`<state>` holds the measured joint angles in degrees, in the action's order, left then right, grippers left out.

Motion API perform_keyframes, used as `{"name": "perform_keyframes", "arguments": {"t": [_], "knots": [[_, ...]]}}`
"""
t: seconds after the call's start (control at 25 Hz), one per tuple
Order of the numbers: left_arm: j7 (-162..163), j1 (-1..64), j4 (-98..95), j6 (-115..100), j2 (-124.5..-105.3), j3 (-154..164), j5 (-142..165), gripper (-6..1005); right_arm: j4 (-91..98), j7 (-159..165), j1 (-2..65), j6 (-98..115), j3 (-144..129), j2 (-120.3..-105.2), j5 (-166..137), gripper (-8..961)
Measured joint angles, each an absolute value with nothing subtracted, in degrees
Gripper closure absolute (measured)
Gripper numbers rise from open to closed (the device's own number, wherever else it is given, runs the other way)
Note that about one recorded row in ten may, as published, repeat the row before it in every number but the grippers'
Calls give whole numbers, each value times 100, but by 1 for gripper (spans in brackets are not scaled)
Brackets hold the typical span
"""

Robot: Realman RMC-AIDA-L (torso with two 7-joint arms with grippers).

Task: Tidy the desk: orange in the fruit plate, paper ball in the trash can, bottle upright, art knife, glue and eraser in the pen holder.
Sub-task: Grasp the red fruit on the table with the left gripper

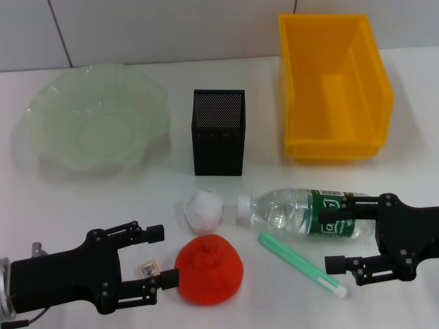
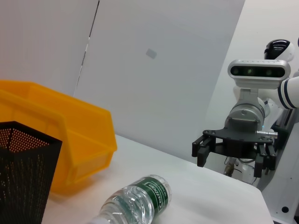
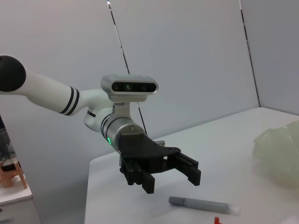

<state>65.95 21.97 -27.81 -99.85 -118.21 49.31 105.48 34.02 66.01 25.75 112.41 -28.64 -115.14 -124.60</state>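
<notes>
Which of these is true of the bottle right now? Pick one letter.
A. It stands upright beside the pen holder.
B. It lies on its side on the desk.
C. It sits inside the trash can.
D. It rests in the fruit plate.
B: the bottle lies flat on the desk, cap toward the paper ball.

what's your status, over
Left claw open, low by the orange and eraser. Right claw open above the desk, near the lying bottle's base. Nothing sorted yet; paper ball near bottle cap.
</notes>
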Motion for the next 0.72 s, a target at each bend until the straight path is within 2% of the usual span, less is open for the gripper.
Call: {"name": "perform_keyframes", "arguments": {"t": [0.32, 0.72], "knots": [[6594, 2234, -2801, -9982, -11821, 4931, 10546, 208, 3402, 6594, 2577, 11241, -2855, -11514, -12455, 179], [5578, 2384, -2594, -9973, -11910, 5021, 10259, 217, 3436, 6585, 2401, 11235, -2795, -11501, -12315, 178]]}}
